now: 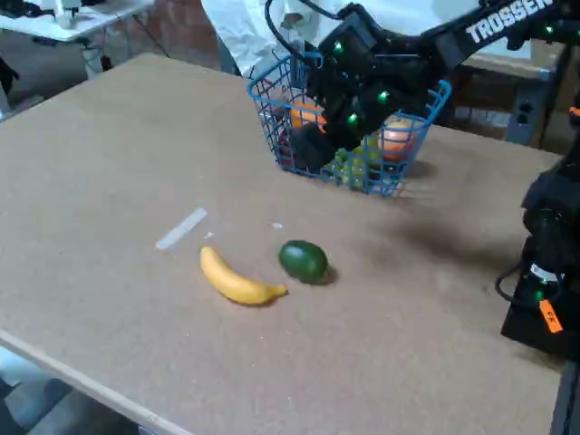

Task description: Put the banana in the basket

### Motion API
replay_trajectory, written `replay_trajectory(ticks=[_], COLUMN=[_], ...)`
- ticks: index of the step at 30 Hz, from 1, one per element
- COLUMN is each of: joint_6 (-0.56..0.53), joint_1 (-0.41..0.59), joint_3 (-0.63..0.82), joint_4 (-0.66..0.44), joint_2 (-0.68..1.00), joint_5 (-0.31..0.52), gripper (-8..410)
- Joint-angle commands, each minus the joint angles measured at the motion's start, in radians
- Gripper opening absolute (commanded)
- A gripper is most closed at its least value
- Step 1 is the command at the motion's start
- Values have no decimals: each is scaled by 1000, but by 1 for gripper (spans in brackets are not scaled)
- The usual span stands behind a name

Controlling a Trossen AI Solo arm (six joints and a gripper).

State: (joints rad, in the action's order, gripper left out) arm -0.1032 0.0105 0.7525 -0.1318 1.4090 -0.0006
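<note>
Fixed view. Banana (237,280) lies on table (109,163), near centre, just left of green fruit (303,260), not touching. Gripper (313,136) over blue wire basket (272,109), just right of centre; finger state indeterminate. Risk: descent nudges green fruit, or curved banana rolls from grasp.

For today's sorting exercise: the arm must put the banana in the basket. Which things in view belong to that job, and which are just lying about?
Belong to the job:
small curved yellow plastic-looking banana
blue wire-mesh basket
black end effector

Just lying about:
round dark-green fruit
pale flat strip on the table
fruit already in the basket
</note>
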Motion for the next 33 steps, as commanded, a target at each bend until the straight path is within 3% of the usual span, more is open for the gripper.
replay_trajectory(ticks=[1, 22, 33], joint_6=[-2, -40, -98], joint_1=[1, -2, -56], joint_3=[1, 6, 129], joint_4=[1, 0, -153], joint_2=[0, 0, 5], joint_5=[11, 8, 8], gripper=[220, 220, 220])
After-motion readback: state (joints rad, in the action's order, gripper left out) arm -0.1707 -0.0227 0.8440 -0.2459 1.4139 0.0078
